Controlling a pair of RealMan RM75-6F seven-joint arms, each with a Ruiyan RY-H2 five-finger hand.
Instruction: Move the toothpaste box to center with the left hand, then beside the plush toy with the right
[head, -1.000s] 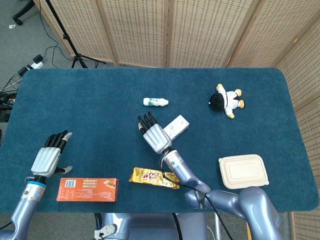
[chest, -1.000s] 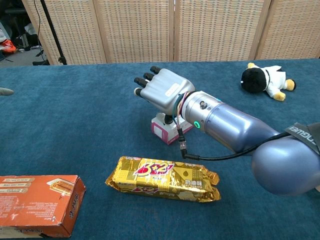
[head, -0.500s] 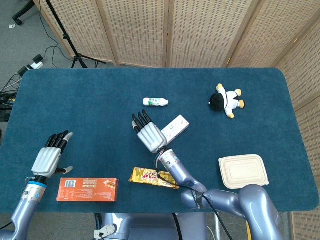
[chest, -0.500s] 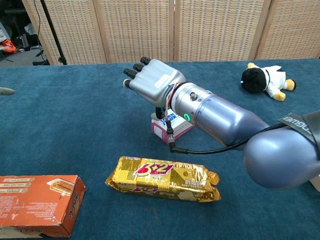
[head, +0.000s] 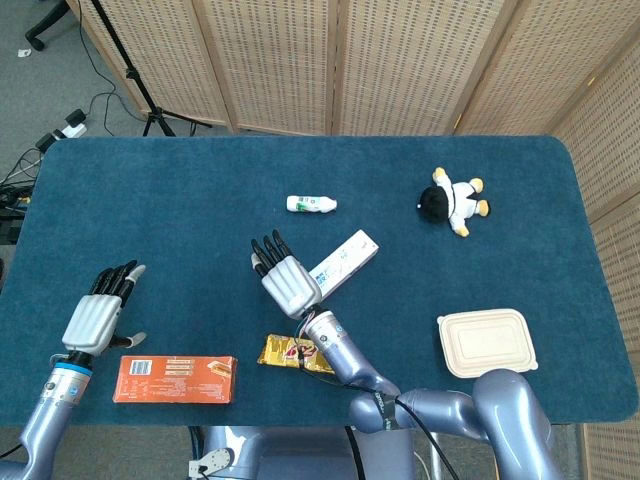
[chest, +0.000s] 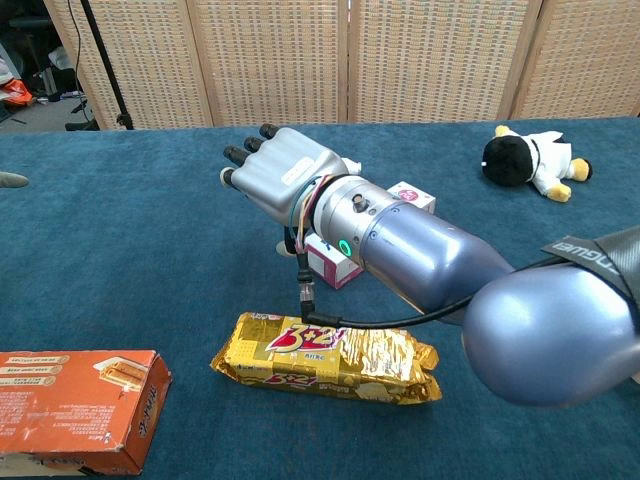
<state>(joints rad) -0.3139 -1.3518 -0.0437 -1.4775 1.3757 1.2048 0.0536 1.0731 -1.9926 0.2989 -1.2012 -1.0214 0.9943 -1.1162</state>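
Fingers of my right hand (head: 286, 281) are stretched out straight and close side by side, holding nothing; I see only the back of the hand in both views. Over the last second it has slid toward my left, away from the toothpaste box (head: 342, 260), which it was covering at its near end a second ago. Now the box lies just beside the hand, on its right, and more of its length shows in the head view. The chest view shows the box's pink-and-white end (chest: 331, 262) peeking from under my wrist and its far end beyond the forearm. I cannot tell from either view whether the hand touches the box.

The box has not shifted. It lies flat near the middle of the blue table (head: 180, 200), slanted, well apart from the plush toy (head: 454, 201) at the far right.

My left hand (head: 98, 314) hovers over the table's left edge where it was before, fingers extended and slightly apart, empty. The orange carton (head: 175, 379) lies just beside it, the gold snack pack (chest: 325, 356) below my right forearm, the small white bottle (head: 311, 204) beyond the box, and the lidded food container (head: 483, 342) at the right.
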